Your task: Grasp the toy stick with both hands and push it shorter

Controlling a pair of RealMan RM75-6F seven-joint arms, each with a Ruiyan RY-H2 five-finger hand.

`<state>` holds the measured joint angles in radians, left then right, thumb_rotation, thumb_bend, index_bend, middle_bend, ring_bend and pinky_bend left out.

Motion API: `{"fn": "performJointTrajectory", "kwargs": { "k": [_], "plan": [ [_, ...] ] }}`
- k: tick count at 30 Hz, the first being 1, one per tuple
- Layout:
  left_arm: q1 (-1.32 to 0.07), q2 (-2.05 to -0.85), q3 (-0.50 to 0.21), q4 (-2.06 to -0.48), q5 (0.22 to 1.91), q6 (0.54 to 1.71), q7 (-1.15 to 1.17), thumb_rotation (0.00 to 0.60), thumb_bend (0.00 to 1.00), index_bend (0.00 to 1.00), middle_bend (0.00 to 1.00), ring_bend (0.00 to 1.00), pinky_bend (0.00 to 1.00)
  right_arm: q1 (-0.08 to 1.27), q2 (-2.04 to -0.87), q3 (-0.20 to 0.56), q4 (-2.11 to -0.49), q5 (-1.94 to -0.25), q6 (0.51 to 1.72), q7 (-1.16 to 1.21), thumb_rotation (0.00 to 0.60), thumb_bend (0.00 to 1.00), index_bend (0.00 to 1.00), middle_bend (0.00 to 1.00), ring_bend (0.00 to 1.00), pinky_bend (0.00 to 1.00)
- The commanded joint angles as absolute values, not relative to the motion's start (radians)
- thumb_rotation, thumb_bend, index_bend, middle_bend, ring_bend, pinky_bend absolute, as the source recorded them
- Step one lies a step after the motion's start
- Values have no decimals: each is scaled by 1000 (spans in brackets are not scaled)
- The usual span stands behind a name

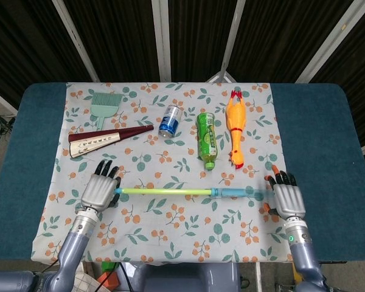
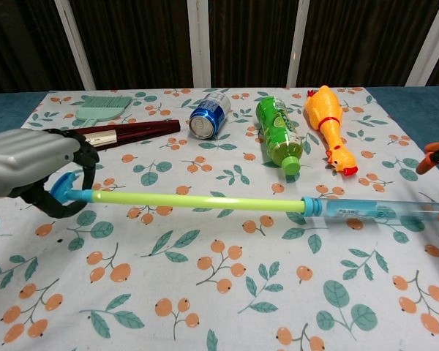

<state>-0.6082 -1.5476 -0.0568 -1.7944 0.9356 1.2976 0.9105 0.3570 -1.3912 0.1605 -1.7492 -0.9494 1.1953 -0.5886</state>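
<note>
One metal hand clamps the toy stick (image 1: 194,192): left hand (image 1: 98,191) curls round its blue-capped yellow-green rod, right hand (image 1: 288,201) is open by the end of the translucent blue tube.

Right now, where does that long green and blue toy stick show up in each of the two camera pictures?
Head view: the toy stick lies level across the lower middle, between the left hand and the right hand.
Chest view: the toy stick crosses the middle, from the left hand at the left edge to the right edge.
Shared landmark: the green bottle lies just beyond the stick in both.
</note>
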Motion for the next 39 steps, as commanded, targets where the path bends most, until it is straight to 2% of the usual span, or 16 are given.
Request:
{"fn": "performJointTrajectory", "kwargs": {
  "k": [1, 4, 11, 27, 33, 39],
  "plan": [
    [-601, -1532, -52, -1798, 938, 1297, 897, 600, 547, 586, 161, 0, 0, 356, -1399, 152, -1720, -931, 1196, -591, 600, 336, 237, 11, 0, 0],
    [-597, -1517, -48, -1798, 939, 1293, 888, 600, 547, 586, 160, 0, 0, 356, -1403, 148, -1696, -913, 1192, -592, 600, 336, 242, 17, 0, 0],
    [-593, -1485, -51, -1805, 944, 1288, 869, 600, 549, 586, 160, 0, 0, 369, -1416, 160, -1656, -897, 1193, -583, 600, 336, 362, 77, 0, 0],
    [-597, -1468, -52, -1809, 945, 1283, 874, 600, 549, 587, 160, 0, 0, 401, -1443, 164, -1589, -846, 1155, -585, 600, 336, 367, 81, 0, 0],
    [-597, -1469, -52, -1807, 940, 1284, 880, 600, 548, 587, 160, 0, 0, 408, -1456, 157, -1569, -835, 1141, -581, 600, 336, 442, 107, 0, 0],
    [-597, -1467, -51, -1799, 940, 1283, 879, 600, 549, 587, 159, 0, 0, 412, -1465, 154, -1546, -823, 1134, -575, 600, 336, 464, 114, 0, 0]
  ]
}}
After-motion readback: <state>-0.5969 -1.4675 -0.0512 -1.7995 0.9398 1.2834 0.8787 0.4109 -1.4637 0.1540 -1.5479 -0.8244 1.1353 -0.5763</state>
